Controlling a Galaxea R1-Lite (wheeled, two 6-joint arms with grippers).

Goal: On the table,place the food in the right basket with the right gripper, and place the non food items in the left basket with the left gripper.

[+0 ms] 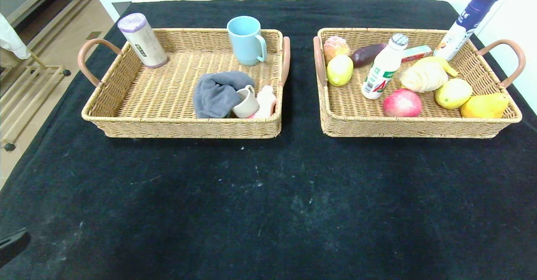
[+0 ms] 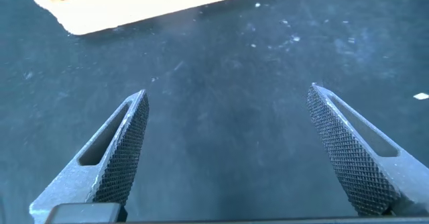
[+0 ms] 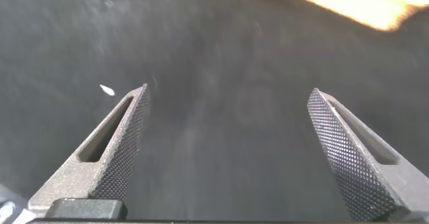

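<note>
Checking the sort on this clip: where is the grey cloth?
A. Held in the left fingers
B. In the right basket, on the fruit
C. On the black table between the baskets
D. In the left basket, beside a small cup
D: the grey cloth lies in the left basket, bunched against the small cup near its front right corner.

Left gripper (image 2: 228, 100): jaws spread wide, nothing between them, hovering low. Right gripper (image 3: 228, 100): likewise wide apart, nothing held. Arms themselves barely visible, apparently parked.
</note>
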